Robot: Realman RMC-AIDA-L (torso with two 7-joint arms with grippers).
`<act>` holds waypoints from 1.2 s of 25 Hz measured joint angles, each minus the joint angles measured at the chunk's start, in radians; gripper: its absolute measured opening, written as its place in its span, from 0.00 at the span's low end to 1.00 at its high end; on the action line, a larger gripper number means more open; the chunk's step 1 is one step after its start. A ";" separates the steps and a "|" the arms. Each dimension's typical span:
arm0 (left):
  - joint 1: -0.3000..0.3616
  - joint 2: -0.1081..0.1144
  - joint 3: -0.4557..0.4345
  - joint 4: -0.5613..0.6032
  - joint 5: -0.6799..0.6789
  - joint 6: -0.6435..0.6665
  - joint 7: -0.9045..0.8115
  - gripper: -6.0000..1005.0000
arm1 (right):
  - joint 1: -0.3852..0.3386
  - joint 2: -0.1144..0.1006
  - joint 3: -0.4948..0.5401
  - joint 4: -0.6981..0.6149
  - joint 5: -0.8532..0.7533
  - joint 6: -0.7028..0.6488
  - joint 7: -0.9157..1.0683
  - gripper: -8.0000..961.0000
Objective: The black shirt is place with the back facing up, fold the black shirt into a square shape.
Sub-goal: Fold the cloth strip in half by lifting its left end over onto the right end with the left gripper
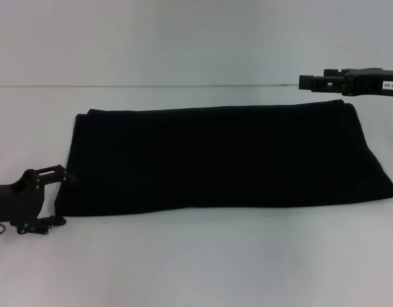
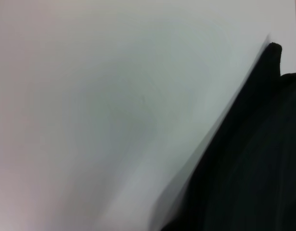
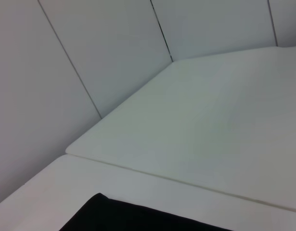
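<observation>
White tabletop (image 1: 196,268) fills my head view, with the black shirt (image 1: 222,160) already folded into a long band across its middle. My left tool (image 1: 52,195) sits at the band's near-left corner, fingers spread, seemingly touching the edge or just beside it. My right tool (image 1: 311,82) hovers by the far-right corner; it is spread.

From the left wrist view I see only the shirt's (image 2: 249,168) edge running slantwise over the pale tabletop (image 2: 90,120), smeared, with no fingers visible.

From the right wrist view, just a dark sliver of shirt (image 3: 123,216) shows below bare tabletop (image 3: 210,120) and wall panels.

My worry: if the left tool pinches only the top layer, the stacked layers could slide apart when lifted, and the band would skew instead of halving squarely. With the two tools at diagonal corners, an uneven pull could also twist or drag the cloth.
</observation>
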 joint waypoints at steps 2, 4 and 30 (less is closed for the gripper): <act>0.000 0.000 0.000 0.000 0.000 -0.002 0.000 0.92 | -0.001 0.000 -0.002 -0.001 0.006 0.000 0.000 0.96; 0.000 0.000 0.000 0.000 0.000 -0.001 0.000 0.92 | -0.001 0.000 -0.004 -0.002 0.011 0.000 0.000 0.96; -0.003 0.003 0.003 0.002 0.002 -0.017 0.008 0.92 | -0.002 0.000 -0.005 -0.002 0.021 0.000 0.000 0.96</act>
